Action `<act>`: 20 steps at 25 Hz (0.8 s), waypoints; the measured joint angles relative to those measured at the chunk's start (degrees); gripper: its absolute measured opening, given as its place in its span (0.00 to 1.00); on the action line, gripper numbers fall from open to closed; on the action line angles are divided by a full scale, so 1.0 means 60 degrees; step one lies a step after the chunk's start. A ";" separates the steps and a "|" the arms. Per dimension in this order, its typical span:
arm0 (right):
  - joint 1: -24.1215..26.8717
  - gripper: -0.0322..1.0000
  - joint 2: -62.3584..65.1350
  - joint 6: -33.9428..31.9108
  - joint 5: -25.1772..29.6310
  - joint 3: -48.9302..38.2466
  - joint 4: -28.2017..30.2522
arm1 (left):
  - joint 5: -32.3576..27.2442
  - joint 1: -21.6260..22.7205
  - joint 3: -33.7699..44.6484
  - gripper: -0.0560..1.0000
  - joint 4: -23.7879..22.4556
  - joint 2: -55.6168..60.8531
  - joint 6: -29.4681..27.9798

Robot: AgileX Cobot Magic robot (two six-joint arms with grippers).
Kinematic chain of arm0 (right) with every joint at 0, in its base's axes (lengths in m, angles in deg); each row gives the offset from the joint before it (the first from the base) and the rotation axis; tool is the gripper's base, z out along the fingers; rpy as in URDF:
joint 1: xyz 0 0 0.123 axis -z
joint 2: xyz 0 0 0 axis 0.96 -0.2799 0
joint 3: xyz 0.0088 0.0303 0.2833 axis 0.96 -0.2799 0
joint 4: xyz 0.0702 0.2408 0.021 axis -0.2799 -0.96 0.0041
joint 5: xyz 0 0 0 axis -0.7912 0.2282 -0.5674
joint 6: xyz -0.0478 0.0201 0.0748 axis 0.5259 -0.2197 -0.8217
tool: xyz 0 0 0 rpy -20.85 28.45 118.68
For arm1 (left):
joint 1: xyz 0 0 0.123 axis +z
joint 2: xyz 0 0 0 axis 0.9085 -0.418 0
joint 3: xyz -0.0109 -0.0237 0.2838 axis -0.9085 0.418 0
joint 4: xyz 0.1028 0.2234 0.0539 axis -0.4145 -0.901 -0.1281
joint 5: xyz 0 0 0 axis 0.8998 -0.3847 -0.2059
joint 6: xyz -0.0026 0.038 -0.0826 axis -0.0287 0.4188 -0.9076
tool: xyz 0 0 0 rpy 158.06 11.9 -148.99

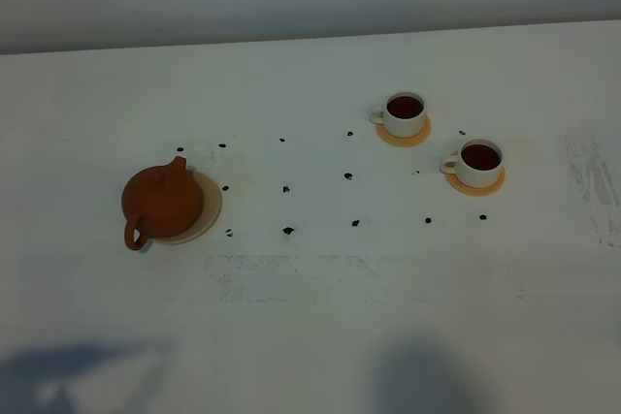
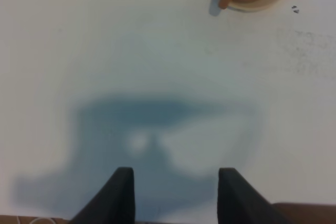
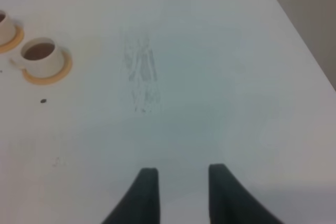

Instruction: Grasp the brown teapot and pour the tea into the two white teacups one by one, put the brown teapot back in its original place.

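Reddish-brown round clay teapot (image 1: 161,202) on a pale beige coaster disc (image 1: 209,210); two white ceramic teacups (image 1: 405,113) (image 1: 478,163) holding dark brown tea, on orange coasters (image 1: 403,136); white worktop (image 1: 310,317) dotted with black marks (image 1: 288,231).

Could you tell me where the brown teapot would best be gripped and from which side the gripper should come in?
Probably by the loop handle of the brown teapot. It sticks out past the beige coaster toward the near left table edge, opposite the spout, with clear table around it. The open left gripper could come from that near side, jaws straddling the loop.
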 joint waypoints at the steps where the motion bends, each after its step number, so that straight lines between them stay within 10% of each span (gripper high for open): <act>1: 0.0000 0.25 0.0000 0.0000 0.0000 0.0000 0.0000 | 0.0000 -0.0018 0.0007 0.40 0.0000 0.0012 0.0008; 20: 0.0000 0.25 0.0000 0.0000 0.0000 0.0000 0.0000 | -0.0008 -0.2270 0.0060 0.40 -0.0725 0.2035 -0.0885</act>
